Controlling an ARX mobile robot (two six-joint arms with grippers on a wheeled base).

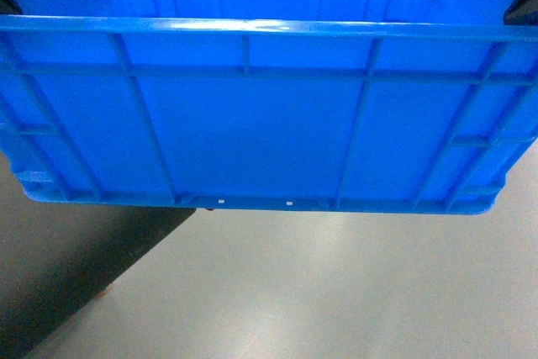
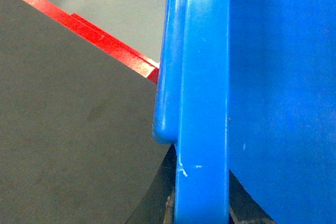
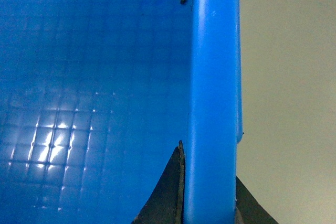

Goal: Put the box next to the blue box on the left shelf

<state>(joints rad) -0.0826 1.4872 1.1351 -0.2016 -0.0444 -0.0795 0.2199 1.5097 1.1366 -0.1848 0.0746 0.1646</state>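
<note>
Both grippers, left gripper (image 2: 202, 216) and right gripper (image 3: 210, 208), clamp the box (image 1: 269, 124) by opposite rims; stiff, bulky, probably light.

pale grey floor (image 1: 353, 292) below, with a dark mat (image 2: 68, 129) edged by a red frame (image 2: 100, 38).

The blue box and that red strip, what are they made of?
The box looks like shiny moulded plastic: glossy glare on the rim, ribbed walls, a gridded floor inside. The red strip seems to be painted metal, though the view leaves that uncertain.
</note>
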